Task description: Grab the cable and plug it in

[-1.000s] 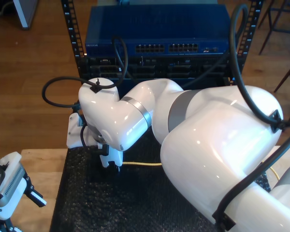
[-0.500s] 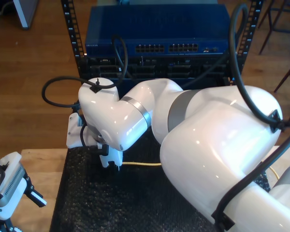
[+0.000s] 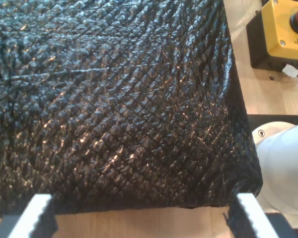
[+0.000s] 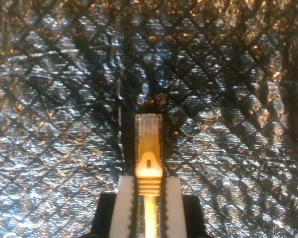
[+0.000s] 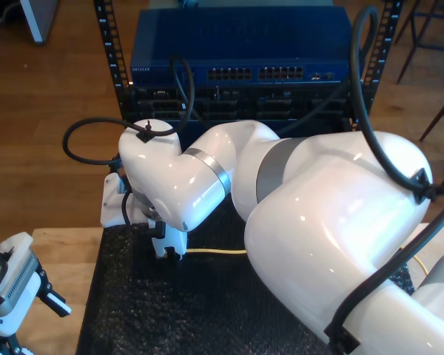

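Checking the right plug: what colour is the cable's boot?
Yellow boot, clear-tipped plug; best in the second wrist view.

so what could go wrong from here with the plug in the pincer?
1. My second pincer holds the cable behind the boot, so the plug sticks out unsupported and could tilt on contact with a port.
2. The blue switch sits beyond the bulky arm; the cable trails under it and may snag.
3. The plug hovers low over the black mat and may drag.

The cable (image 5: 216, 251) is hidden past the white arm (image 5: 333, 229) toward the exterior view's right; its plug end lies behind my second gripper (image 5: 168, 255). The blue switch (image 5: 237, 52) ports are small but visible. A yellow box (image 3: 283, 29) is cut by the frame edge.
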